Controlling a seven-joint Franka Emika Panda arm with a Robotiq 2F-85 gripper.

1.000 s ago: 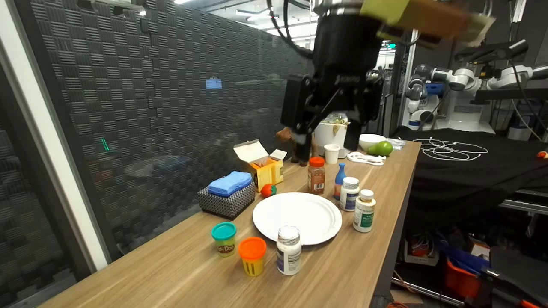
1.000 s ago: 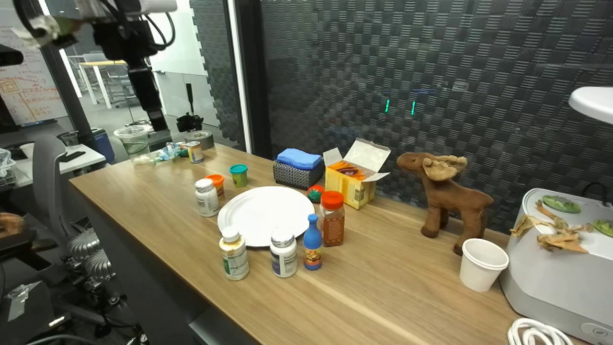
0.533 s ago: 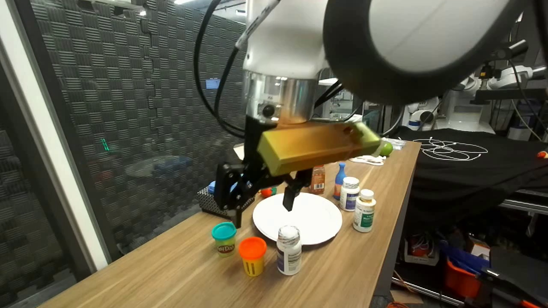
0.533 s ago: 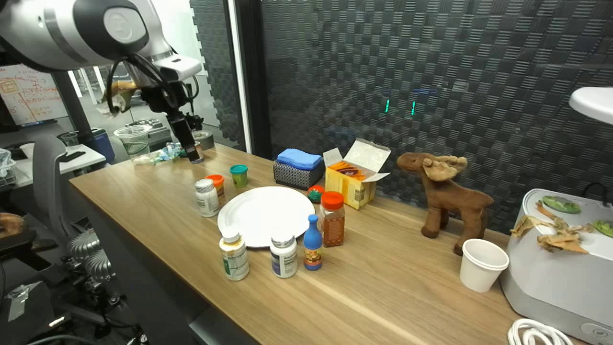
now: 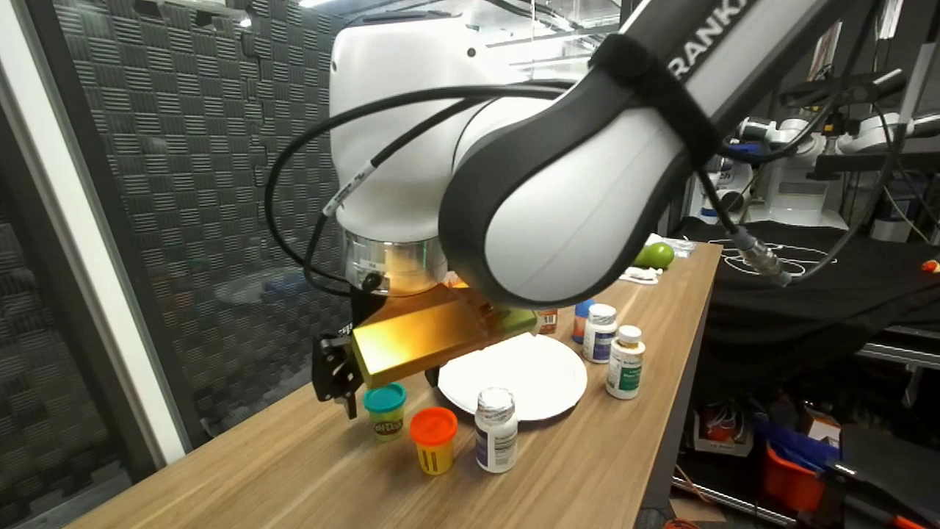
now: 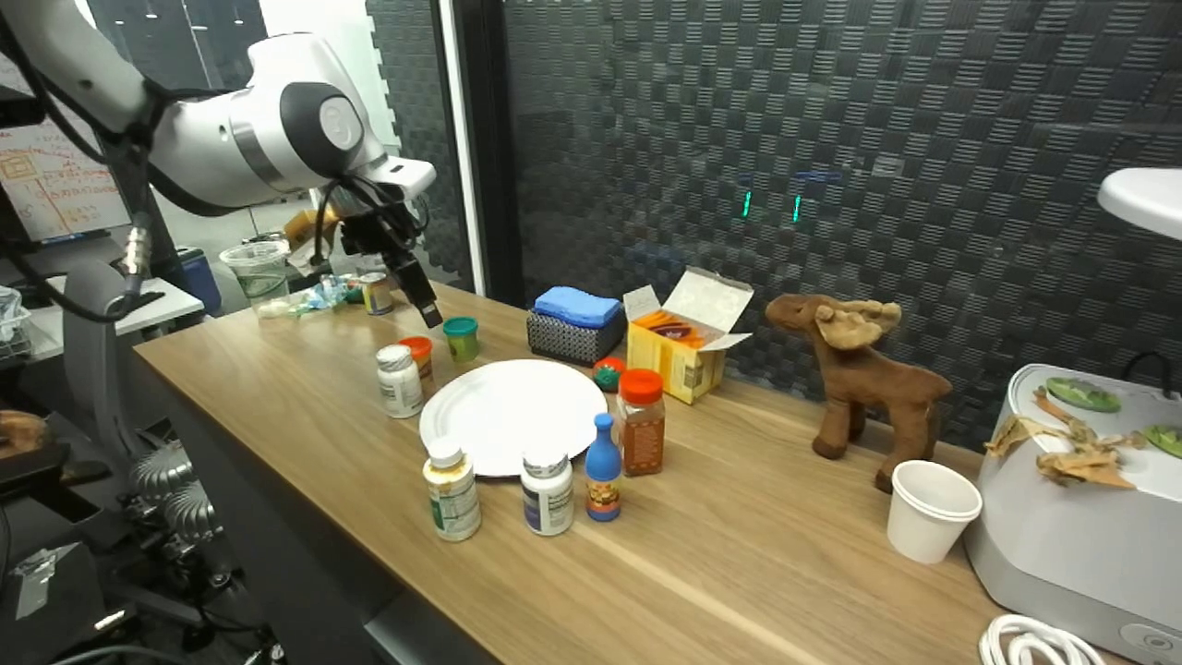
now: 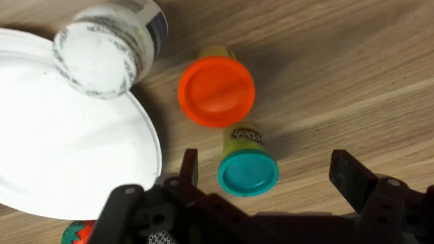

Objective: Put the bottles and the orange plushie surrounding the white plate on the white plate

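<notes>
Tool (image 7: 264, 164) has its fingers wide apart. In the wrist view, a teal-topped tub (image 7: 249, 173) is between them. In an exterior view, one white bottle (image 5: 496, 441) stands at the near side of the white plate (image 5: 529, 375), with two more bottles (image 5: 625, 367) to the plate's right.

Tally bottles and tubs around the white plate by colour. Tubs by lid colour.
White bottles: 3
Blue bottle: 1
Reddish-brown bottle: 1
Orange-lidded tub: 1
Teal-lidded tub: 1
Total: 7
</notes>
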